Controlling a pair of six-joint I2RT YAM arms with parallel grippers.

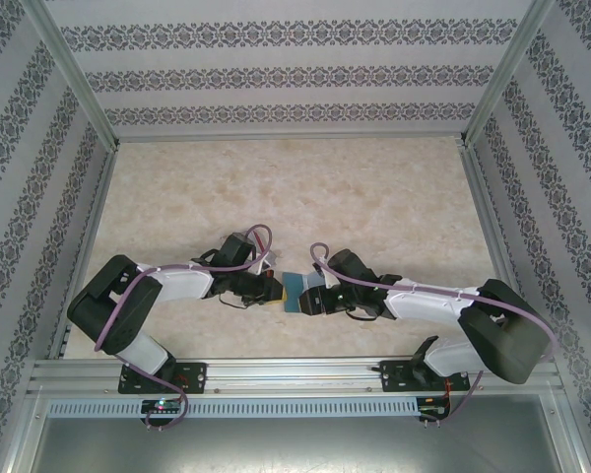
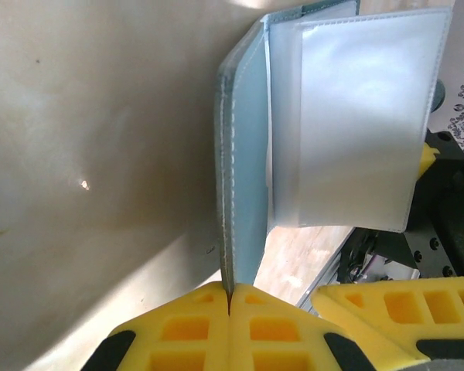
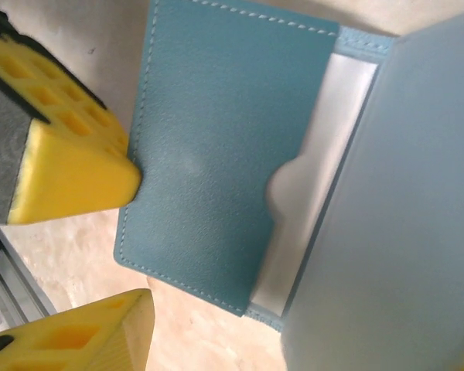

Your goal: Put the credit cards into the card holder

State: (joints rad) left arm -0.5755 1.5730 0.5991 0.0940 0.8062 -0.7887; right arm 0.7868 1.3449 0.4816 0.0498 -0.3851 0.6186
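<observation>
The teal-blue card holder [image 1: 294,289] lies open between my two grippers near the table's front middle. My left gripper [image 2: 230,303] is shut on the edge of one teal flap [image 2: 243,170], holding it at a slant. A translucent plastic sleeve [image 2: 359,116] stands out from the fold. My right gripper [image 3: 305,332] is open, one yellow finger [image 3: 100,332] below the teal pocket [image 3: 224,147], with the grey sleeve [image 3: 394,232] between its fingers. A pale surface [image 3: 329,147] shows in the pocket's notch; I cannot tell whether it is a card. Loose credit cards are out of view.
The marbled beige table [image 1: 295,187] stretches behind the arms to patterned walls. An aluminium rail [image 1: 295,372] runs along the near edge under both bases. The left gripper's finger [image 3: 69,170] touches the wallet's left edge in the right wrist view.
</observation>
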